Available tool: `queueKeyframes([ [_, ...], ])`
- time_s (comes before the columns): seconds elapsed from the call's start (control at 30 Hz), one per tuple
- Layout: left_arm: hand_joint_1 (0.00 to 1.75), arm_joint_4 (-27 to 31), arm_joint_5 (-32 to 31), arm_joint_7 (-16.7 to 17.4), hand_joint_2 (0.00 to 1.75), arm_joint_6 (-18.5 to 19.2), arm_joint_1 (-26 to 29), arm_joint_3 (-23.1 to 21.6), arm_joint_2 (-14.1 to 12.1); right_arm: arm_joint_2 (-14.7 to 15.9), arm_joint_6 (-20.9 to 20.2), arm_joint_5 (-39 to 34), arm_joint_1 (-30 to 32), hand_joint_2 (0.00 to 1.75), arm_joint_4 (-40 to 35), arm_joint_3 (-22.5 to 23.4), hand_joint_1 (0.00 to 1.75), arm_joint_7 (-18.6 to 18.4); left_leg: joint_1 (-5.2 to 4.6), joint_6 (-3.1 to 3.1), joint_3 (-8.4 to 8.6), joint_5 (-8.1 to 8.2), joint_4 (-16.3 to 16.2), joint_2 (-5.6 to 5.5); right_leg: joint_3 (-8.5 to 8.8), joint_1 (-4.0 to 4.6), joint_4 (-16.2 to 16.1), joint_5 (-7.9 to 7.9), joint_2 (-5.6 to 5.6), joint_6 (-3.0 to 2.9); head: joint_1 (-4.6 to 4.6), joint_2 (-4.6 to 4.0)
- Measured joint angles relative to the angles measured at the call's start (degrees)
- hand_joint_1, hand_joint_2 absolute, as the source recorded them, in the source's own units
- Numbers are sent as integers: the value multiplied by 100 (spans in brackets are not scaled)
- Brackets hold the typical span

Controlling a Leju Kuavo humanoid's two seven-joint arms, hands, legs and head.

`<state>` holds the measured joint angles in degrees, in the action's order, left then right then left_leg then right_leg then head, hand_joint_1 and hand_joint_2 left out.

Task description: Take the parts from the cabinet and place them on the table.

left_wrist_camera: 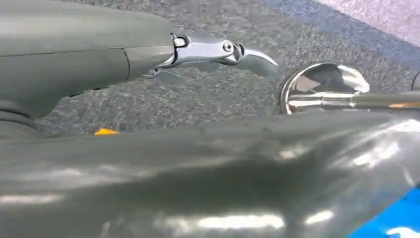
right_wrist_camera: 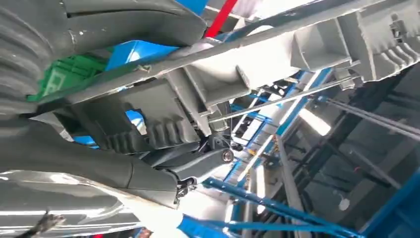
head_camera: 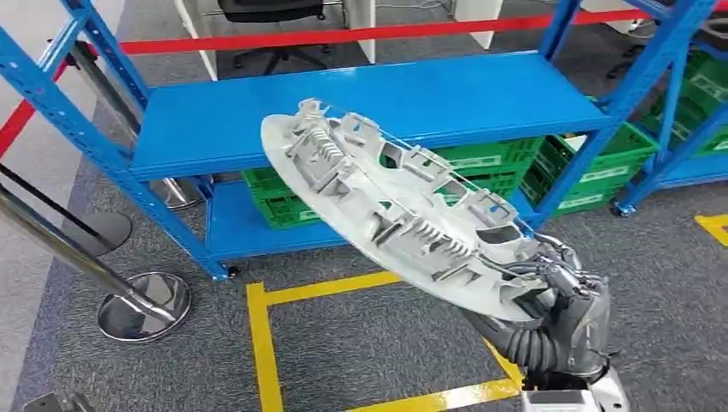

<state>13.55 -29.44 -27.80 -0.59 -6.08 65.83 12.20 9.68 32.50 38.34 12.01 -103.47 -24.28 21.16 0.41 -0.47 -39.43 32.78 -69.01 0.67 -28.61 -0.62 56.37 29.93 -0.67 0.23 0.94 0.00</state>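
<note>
A large flat grey plastic part (head_camera: 386,202) with ribs and clips on its upper face hangs tilted in the air in front of the blue cabinet (head_camera: 360,107). My right hand (head_camera: 558,296) grips its near lower end, fingers wrapped over the rim. The right wrist view shows the part (right_wrist_camera: 237,74) from close by, with my right hand (right_wrist_camera: 148,163) closed around its edge. In the left wrist view my left hand (left_wrist_camera: 148,52) hangs over the grey carpet with nothing in it; one metal fingertip sticks out, and the other fingers are hidden.
The blue cabinet's upper shelf is bare; green crates (head_camera: 481,176) sit on its lower shelf. A chrome stanchion base (head_camera: 142,305) and slanted posts stand at the left. Yellow floor tape (head_camera: 262,343) marks the carpet. A red barrier tape (head_camera: 343,34) runs behind the cabinet.
</note>
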Motion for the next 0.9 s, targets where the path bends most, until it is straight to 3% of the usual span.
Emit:
queueKeyframes([
  [0.03, 0, 0, -18, 6, 0, -39, 0, -9, 0, 0, -39, -15, -1, 175, 4, 2, 175, 0, 0, -7, -115, 176, -414, 0, -52, 9, 15, -30, -33, 0, 4, 0],
  [0.07, 0, 0, -20, 32, 0, -100, -1, -24, -2, 0, -83, -28, -2, 175, 7, 2, 175, -2, -3, -4, -155, 226, -662, -1, -106, 14, 37, -50, -81, -2, 2, 0],
  [0.1, 0, 0, -20, 52, 0, -129, 0, -37, -7, 0, -98, -31, -2, 175, 9, 2, 175, -2, -6, 12, -76, 134, -635, -9, -149, 23, 64, -64, -135, 6, -2, 0],
  [0.17, 0, 0, -20, 52, 0, -162, 0, -39, -7, 0, -105, -68, -3, 175, 11, 2, 175, -4, -18, 92, 362, -292, 74, -64, -203, 47, 116, -75, -249, 10, 0, 0],
  [0.2, 0, 0, -22, 52, 0, -164, -1, -44, -11, 0, -109, -79, -4, 175, 11, 2, 175, -4, -28, 161, 631, -499, 563, -207, -211, 55, 132, -77, -306, 15, -2, 0],
  [0.23, 0, 0, -20, 55, 0, -162, 2, -46, -44, -4, -114, -76, -1, 175, 15, 2, 175, -7, -4, 276, 756, -397, 800, -566, -258, 13, 140, -88, -330, 33, 31, 0],
  [0.27, 0, -7, -37, 50, 0, -162, 29, -59, -13, -7, -135, -76, -50, 175, 18, 0, 175, -11, -7, 250, 793, -455, 920, -629, -307, 15, 158, -115, -408, 75, 59, 0],
  [0.33, 0, -7, -35, 52, 0, -166, 33, -61, -37, -18, -153, -79, -37, 175, 22, 2, 175, -26, -55, 255, 791, -462, 966, -538, -377, -87, 126, -198, -551, 186, 13, 0],
  [0.37, 0, -7, -35, 52, 0, -166, 22, -63, -37, -17, -153, -74, -28, 175, 22, 2, 175, -31, -67, 268, 798, -490, 1006, -469, -393, -85, 105, -226, -618, 228, 15, 0],
  [0.4, 0, -7, -35, 52, 0, -164, 3, -72, -9, -17, -153, -74, -24, 175, 22, 9, 175, -33, -6, 283, 878, -503, 1250, -356, -404, -32, 133, -192, -648, 242, 15, 0],
  [0.43, 0, -7, -37, 52, 0, -164, -25, -81, -26, -17, -153, -76, 3, 175, 22, 18, 175, -39, 9, 282, 895, -524, 1273, -264, -513, -17, 195, -113, -354, 263, 31, 0],
  [0.47, 0, -7, -37, 48, 0, -164, -20, -81, -20, -17, -155, -74, -34, 175, 24, 13, 175, -39, 12, 304, 901, -546, 1315, -202, -631, -16, 465, 87, -124, 298, 94, 0],
  [0.53, 0, -7, -35, 52, 0, -159, 2, -83, -15, -17, -162, -76, -48, 175, 24, -2, 175, -33, 12, 301, 868, -548, 1297, -22, -1027, -35, 1378, 482, 21, 370, 98, 0],
  [0.57, 0, -7, -28, 52, 0, -159, 3, -81, -13, -17, -162, -76, -40, 175, 31, -2, 175, -37, 12, 300, 862, -547, 1285, 64, -1166, -50, 1698, 565, 32, 397, 105, 0],
  [0.6, 0, -7, -24, 52, 0, -159, 1, -83, -9, -17, -166, -76, -32, 175, 42, -2, 175, -50, 14, 300, 852, -547, 1271, 149, -1200, -64, 1781, 528, 46, 413, 98, 0],
  [0.63, 0, -7, -20, 52, 0, -159, -4, -83, -7, -17, -168, -76, -22, 175, 55, 0, 175, -57, 19, 291, 844, -540, 1254, 218, -1101, -74, 1611, 382, 69, 428, 103, 0],
  [0.67, 0, -7, -20, 52, 0, -159, -9, -83, -4, -17, -166, -76, -13, 175, 55, 4, 175, -59, 25, 278, 839, -532, 1236, 284, -894, -85, 1232, 165, 102, 439, 103, 0],
  [0.7, 0, -7, -18, 52, 0, -157, -13, -83, 6, -17, -166, -74, -13, 175, 55, 9, 175, -61, 36, 249, 840, -513, 1216, 355, -571, -88, 649, -95, 204, 449, 101, 0],
  [0.73, 0, -7, -17, 52, 0, -153, -15, -83, 9, -17, -166, -74, -22, 175, 55, 9, 175, -59, 35, 211, 843, -495, 1178, 411, -321, -84, 170, -181, 437, 466, 103, 0],
  [0.77, 0, -7, -17, 52, 0, -153, -16, -83, -7, -17, -168, -72, -40, 175, 57, 7, 175, -68, -20, 161, 822, -480, 1150, 441, -255, -3, 104, -103, 575, 426, 118, 0],
  [0.8, 0, -7, -17, 50, 0, -153, -16, -83, -7, -17, -166, -68, -38, 175, 55, 4, 175, -68, -24, 134, 799, -485, 1113, 478, -289, -15, 113, -151, 448, 279, 98, 0],
  [0.9, 0, -7, 2, 52, 0, -138, -25, -83, -7, -17, -166, -72, 14, 175, 57, 9, 175, -122, -4, 75, 800, -493, 1089, 643, -370, 1, 142, -196, 277, 150, 98, 0],
])
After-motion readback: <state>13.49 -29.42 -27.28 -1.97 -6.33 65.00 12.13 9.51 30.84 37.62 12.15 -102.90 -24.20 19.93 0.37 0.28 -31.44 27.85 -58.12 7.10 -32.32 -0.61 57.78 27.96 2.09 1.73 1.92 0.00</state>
